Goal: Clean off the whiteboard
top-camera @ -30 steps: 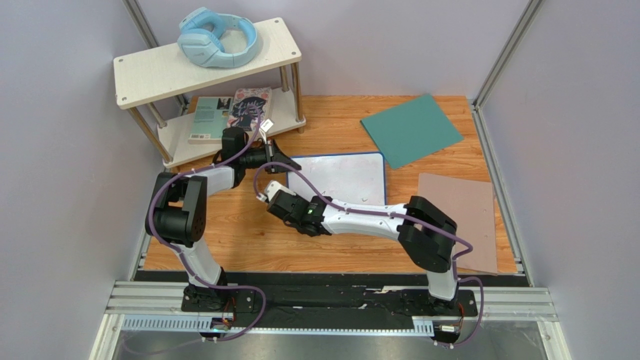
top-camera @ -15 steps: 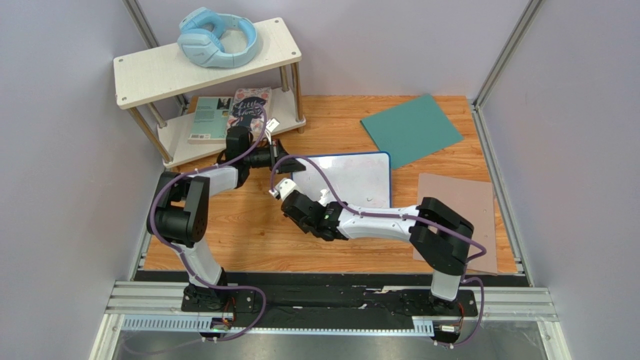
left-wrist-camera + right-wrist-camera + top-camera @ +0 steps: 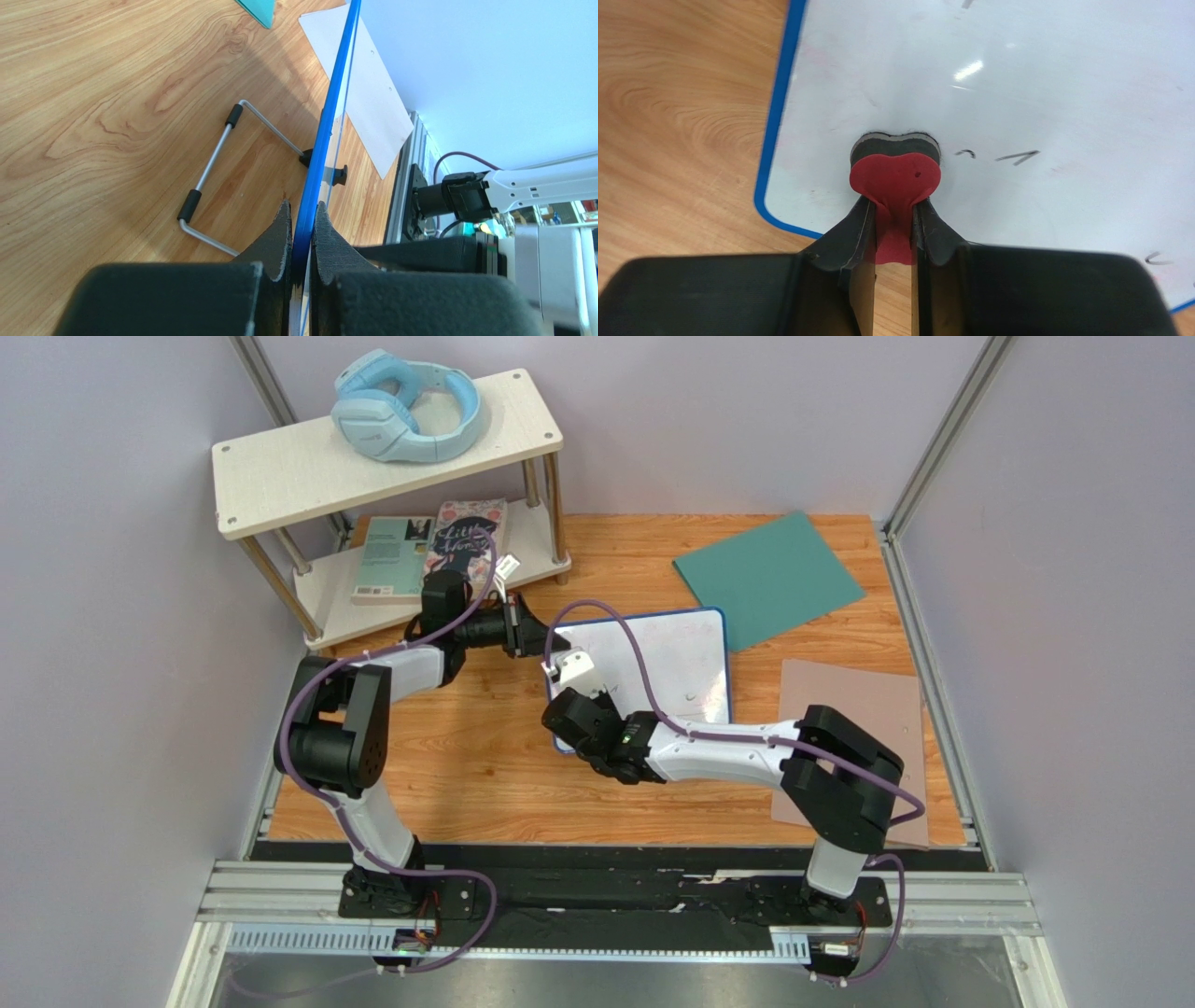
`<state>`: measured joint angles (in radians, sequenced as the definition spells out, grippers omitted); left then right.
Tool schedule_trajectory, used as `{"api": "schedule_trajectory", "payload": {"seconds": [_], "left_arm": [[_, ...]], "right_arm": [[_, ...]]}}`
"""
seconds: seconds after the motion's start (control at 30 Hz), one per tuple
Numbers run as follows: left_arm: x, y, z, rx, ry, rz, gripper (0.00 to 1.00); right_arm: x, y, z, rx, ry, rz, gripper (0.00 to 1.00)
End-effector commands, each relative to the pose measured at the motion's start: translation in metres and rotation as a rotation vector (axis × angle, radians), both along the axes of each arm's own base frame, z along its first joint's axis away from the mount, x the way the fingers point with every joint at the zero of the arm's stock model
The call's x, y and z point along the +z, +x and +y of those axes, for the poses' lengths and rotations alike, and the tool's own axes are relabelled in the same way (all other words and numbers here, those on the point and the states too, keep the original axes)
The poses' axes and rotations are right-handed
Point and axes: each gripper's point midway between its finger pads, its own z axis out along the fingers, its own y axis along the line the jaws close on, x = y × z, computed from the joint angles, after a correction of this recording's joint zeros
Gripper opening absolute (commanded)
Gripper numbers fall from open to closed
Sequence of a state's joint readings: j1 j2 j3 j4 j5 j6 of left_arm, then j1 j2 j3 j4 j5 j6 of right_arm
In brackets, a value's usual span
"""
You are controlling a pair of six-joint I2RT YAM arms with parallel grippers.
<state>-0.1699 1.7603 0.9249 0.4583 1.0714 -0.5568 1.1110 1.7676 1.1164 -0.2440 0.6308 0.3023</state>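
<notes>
Whiteboard mostly wiped, seemingly; few dark strokes left at 3 o'clock of red eraser nipped in right pincer; left pincer clamps its blue frame.

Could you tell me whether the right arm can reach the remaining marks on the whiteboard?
Probably yes: the red eraser in the right gripper sits on the whiteboard, the dark marks lie beside it across bare board, and the left gripper only clamps the frame.
</notes>
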Motion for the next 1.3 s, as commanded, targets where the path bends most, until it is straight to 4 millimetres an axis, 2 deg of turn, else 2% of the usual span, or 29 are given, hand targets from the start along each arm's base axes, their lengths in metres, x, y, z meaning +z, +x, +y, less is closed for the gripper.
{"api": "schedule_trajectory", "payload": {"seconds": [0.0,0.23,0.43,0.67,0.8,1.27], "left_arm": [[-0.016,0.015,0.012,0.104,0.063,0.022,0.00],[-0.017,0.015,0.013,0.105,0.064,0.022,0.00],[-0.019,0.014,0.014,0.104,0.066,0.025,0.00],[-0.020,0.013,0.014,0.101,0.066,0.027,0.00],[-0.019,0.013,0.014,0.101,0.066,0.024,0.00],[-0.019,0.012,0.014,0.096,0.070,0.023,0.00]], "right_arm": [[-0.021,0.033,-0.100,-0.330,-0.199,-0.066,0.00],[-0.027,0.036,-0.140,-0.472,-0.164,-0.039,0.00],[-0.013,0.045,-0.161,-0.540,-0.119,-0.055,0.00],[-0.012,0.053,-0.189,-0.616,-0.100,-0.044,0.00],[-0.008,0.057,-0.192,-0.610,-0.098,-0.050,0.00],[0.019,0.085,-0.182,-0.535,-0.063,-0.087,0.00]]}}
